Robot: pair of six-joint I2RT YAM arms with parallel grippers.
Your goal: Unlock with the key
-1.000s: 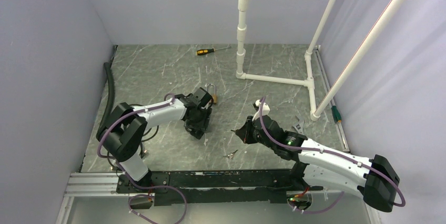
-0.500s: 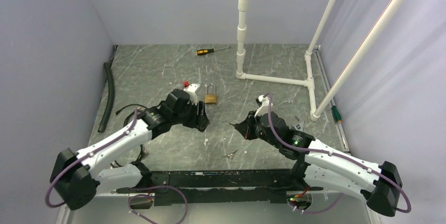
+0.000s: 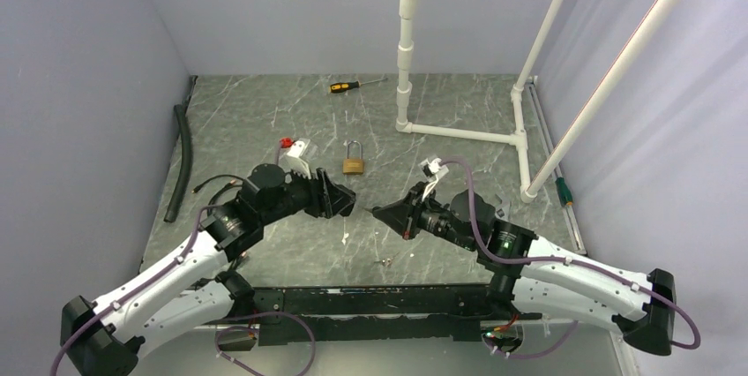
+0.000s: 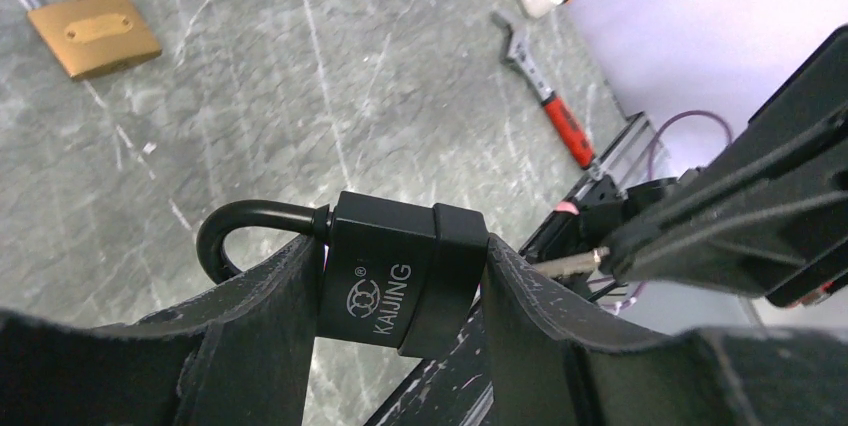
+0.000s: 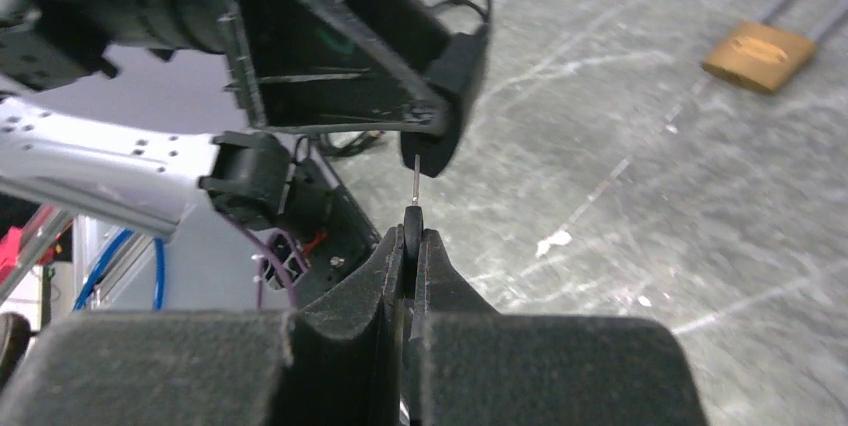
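The left hand [image 3: 340,202] has swung over, gripping the black padlock [image 4: 395,271]. The right hand [image 5: 411,246] pinches the key [image 5: 416,178], whose tip now almost touches it.

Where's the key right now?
In the right wrist view the key sits near the centre, pinched in the shut jaws of the right gripper, its tip pointing at the black padlock that the left gripper holds.

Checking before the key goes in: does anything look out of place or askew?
Nothing damaged or spilled. The left fingers hold the black padlock, the right fingers pinch the key. A spare brass padlock lies loose on the table.
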